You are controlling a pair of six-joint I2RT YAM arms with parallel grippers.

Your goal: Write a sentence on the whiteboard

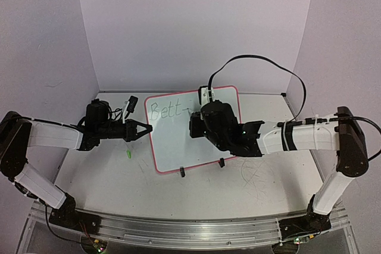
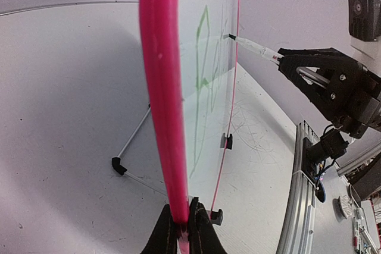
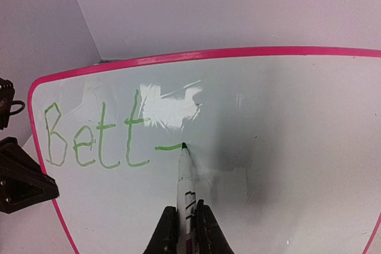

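Upright on its long edge, the pink-rimmed glossy white whiteboard (image 1: 172, 141) is clenched by the left gripper (image 2: 181, 209). A slim white marker (image 3: 184, 173), grasped by the right gripper (image 3: 184, 209), is pointed tip-first beside the green lettering (image 3: 95, 141).

Left arm (image 1: 50, 135) and right arm (image 1: 306, 137) made of white tubes with chunky black joints, black pointy fingers (image 3: 162, 233), little silver screws (image 2: 342, 77), a long black cable (image 1: 262, 59) looping over the right arm, a tiny green light (image 1: 244, 127) on it

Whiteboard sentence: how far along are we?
Done: green handwritten letters "Bett" on the glossy white, pink-rimmed rectangular whiteboard. In hand: right gripper holds a slim white marker, tip touching the board at a short stroke after the second t; left gripper clamps the board's edge. Left: remaining words.
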